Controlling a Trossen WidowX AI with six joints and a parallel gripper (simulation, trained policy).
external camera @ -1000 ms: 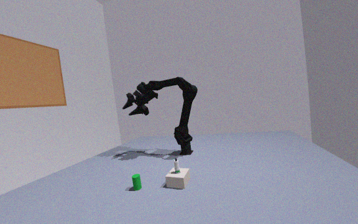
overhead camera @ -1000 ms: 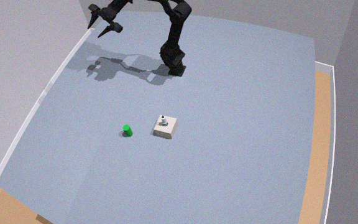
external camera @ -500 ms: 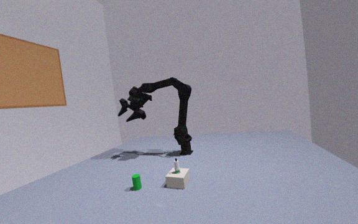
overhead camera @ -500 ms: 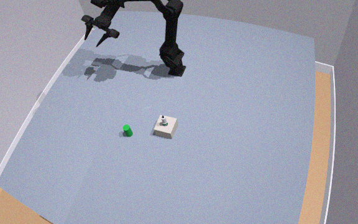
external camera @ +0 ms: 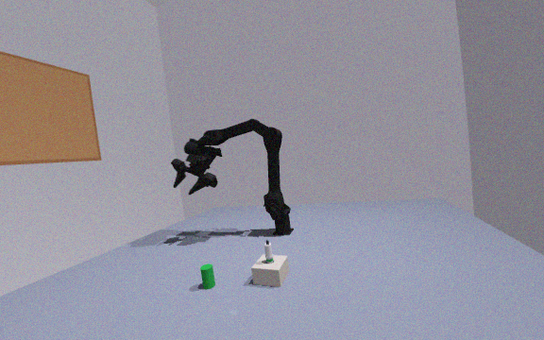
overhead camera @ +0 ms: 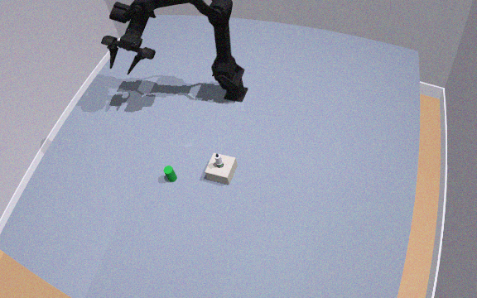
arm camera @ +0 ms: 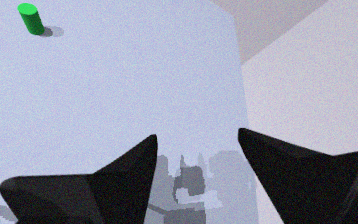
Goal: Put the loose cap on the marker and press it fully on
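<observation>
The green cap (overhead camera: 171,174) (external camera: 208,277) (arm camera: 32,20) stands upright on the table, beside and apart from the holder block. The cream holder block (overhead camera: 219,177) (external camera: 266,277) sits on the table. The marker (overhead camera: 219,160) (external camera: 268,251) stands upright in it, white with a dark tip and a green ring at the block's top, uncapped. My gripper (overhead camera: 120,70) (external camera: 181,190) (arm camera: 197,136) is open and empty. It hangs high above the table, well away from the cap and the block, towards the arm's base side. The block and marker are not seen in the wrist view.
The arm's base (overhead camera: 235,91) (external camera: 282,226) stands on the blue-grey table top (overhead camera: 305,186) (external camera: 371,283), behind the block. The arm's shadow lies to the left of the base. A white edge strip (overhead camera: 58,126) runs along the left side. An orange panel (external camera: 31,113) is on the left wall.
</observation>
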